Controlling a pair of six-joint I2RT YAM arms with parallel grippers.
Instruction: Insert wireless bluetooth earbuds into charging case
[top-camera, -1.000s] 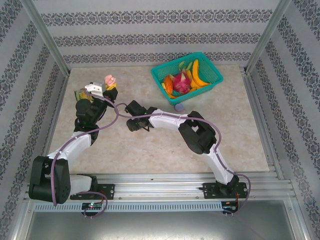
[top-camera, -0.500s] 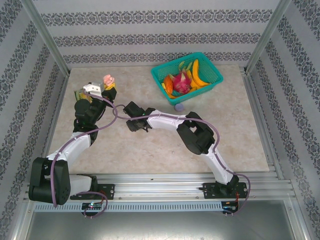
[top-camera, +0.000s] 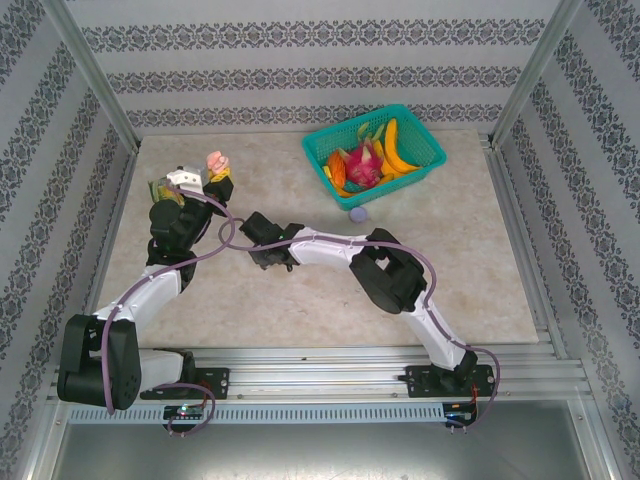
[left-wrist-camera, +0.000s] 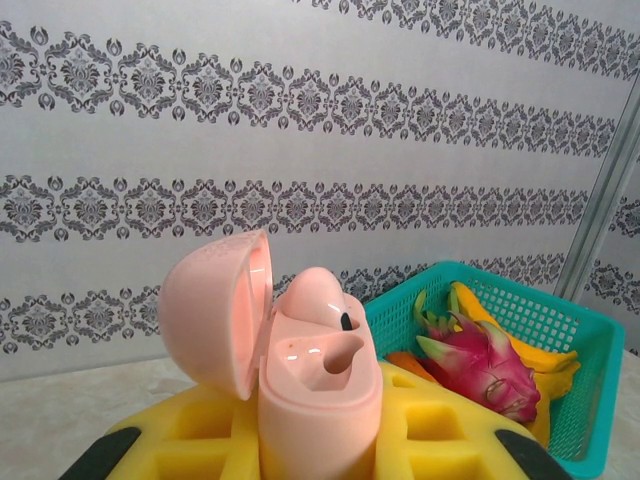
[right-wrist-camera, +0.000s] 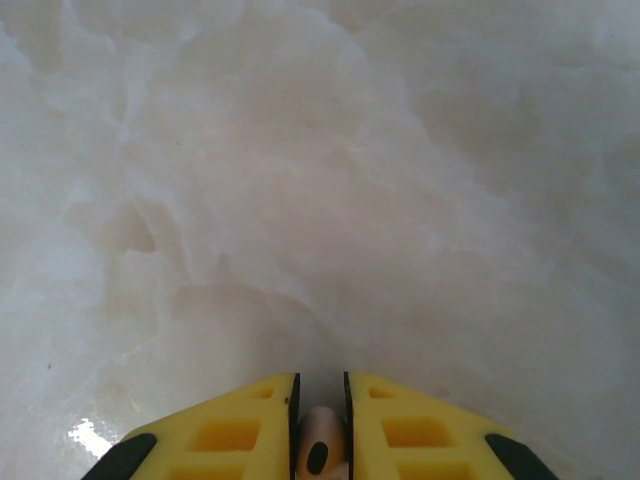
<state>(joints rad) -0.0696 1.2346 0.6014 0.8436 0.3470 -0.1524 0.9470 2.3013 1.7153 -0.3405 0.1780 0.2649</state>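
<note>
Pale pink case (left-wrist-camera: 320, 392), pink earbud (right-wrist-camera: 319, 442), teal basket (left-wrist-camera: 598, 390), yellow jaws, grey damask-striped walls (left-wrist-camera: 300, 110)

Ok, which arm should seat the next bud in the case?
Right. The right hand is shut on a pink bud; the left hand holds the open case, one socket free, so it should only steady it.

left fingers (left-wrist-camera: 190, 445) clamped, arm (top-camera: 150, 285) extended forward; right fingers (right-wrist-camera: 235, 430) pinched together, arm (top-camera: 330, 245) bent leftward
</note>
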